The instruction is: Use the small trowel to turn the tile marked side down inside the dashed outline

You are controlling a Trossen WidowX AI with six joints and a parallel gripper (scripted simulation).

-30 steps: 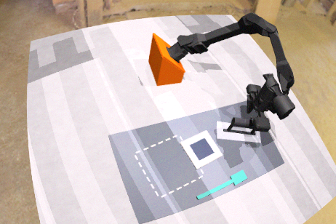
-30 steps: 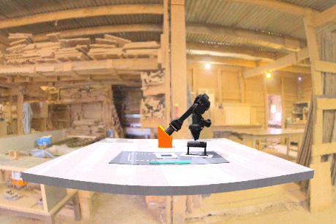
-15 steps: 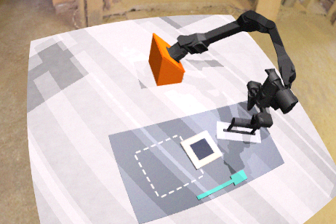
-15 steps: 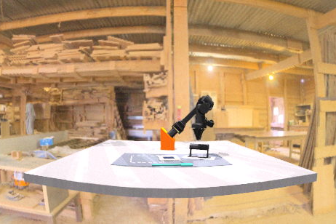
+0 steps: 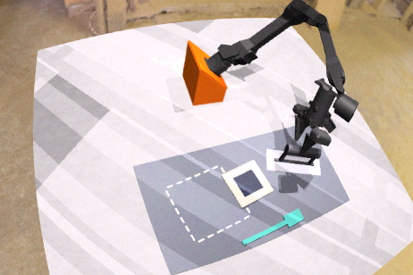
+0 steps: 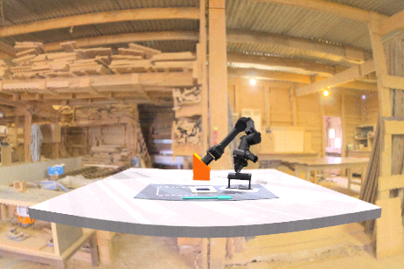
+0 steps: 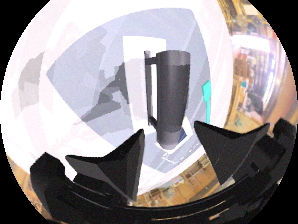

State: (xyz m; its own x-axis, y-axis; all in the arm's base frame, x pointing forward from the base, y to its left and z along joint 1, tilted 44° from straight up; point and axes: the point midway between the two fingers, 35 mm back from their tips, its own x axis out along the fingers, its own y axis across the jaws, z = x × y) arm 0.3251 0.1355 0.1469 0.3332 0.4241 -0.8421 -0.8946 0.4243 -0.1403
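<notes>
Top view: tile lies marked side up, prob., overlapping the dashed outline's edge; not yet flipped. Step in hand: trowel pickup, approx. Gripper is over the black-handled trowel, fingers well apart, approx. two-thirds, w/ nothing grasped; contact unclear. Next: align w/ handle, lower, then close. Teal tool lies apart.

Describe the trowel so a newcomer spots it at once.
On the white table lies a grey mat. Under the gripper lies the trowel, thick-handled with a flat white oblong blade. Unlike the white-framed tile and turquoise tool, it has a black handle.
</notes>
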